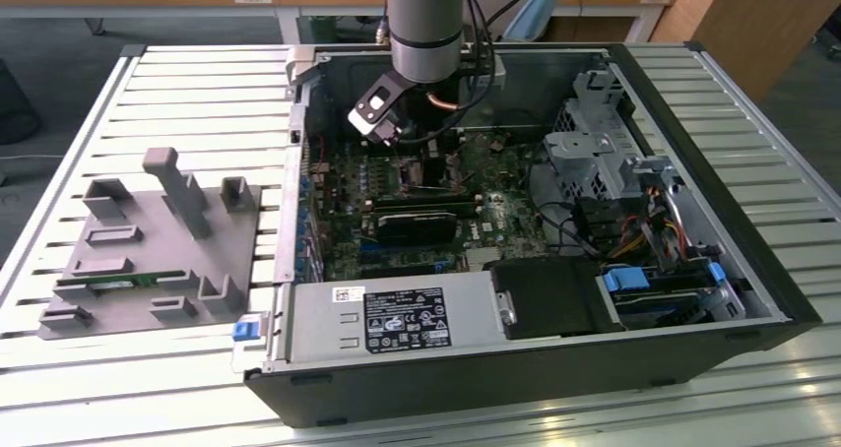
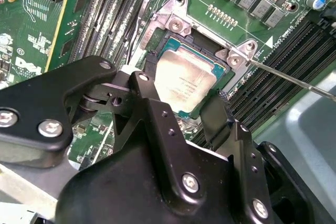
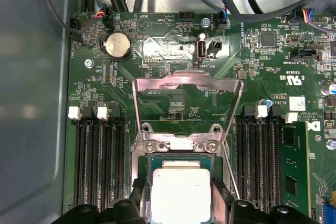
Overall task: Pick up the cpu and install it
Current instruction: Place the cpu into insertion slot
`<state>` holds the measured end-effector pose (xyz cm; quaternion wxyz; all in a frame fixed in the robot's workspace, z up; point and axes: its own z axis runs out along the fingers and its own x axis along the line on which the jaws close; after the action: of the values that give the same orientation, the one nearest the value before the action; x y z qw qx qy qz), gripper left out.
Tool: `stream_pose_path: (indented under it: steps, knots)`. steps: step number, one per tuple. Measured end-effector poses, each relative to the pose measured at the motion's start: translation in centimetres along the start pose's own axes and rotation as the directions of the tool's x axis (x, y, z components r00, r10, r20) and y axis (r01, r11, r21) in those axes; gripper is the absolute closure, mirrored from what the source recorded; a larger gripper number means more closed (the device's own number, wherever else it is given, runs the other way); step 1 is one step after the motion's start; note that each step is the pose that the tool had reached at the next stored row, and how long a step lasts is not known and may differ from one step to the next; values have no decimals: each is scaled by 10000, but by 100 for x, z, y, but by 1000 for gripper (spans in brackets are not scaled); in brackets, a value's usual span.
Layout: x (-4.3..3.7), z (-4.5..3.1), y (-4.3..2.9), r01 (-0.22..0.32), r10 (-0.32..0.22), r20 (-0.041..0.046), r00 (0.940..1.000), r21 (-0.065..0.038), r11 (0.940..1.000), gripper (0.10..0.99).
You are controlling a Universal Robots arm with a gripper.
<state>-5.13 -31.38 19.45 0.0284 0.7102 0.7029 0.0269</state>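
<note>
The gripper (image 2: 181,92) has its two black fingers (image 2: 152,103) open on either side of the cpu (image 2: 184,80), not gripping it. The cpu lies flat in its socket, below the raised load plate (image 3: 188,83) on the motherboard (image 3: 262,72). In the exterior view the arm (image 1: 423,24) descends near-vertically into the open computer case (image 1: 736,299).
</note>
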Motion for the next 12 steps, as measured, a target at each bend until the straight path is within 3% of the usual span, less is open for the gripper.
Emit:
stream_pose_path:
  steps: [8,12]
  knots:
    - [0,-104,8,0,0,0,10000,4,10000,494]
    - [0,-135,24,0,0,0,10000,74,10000,733]
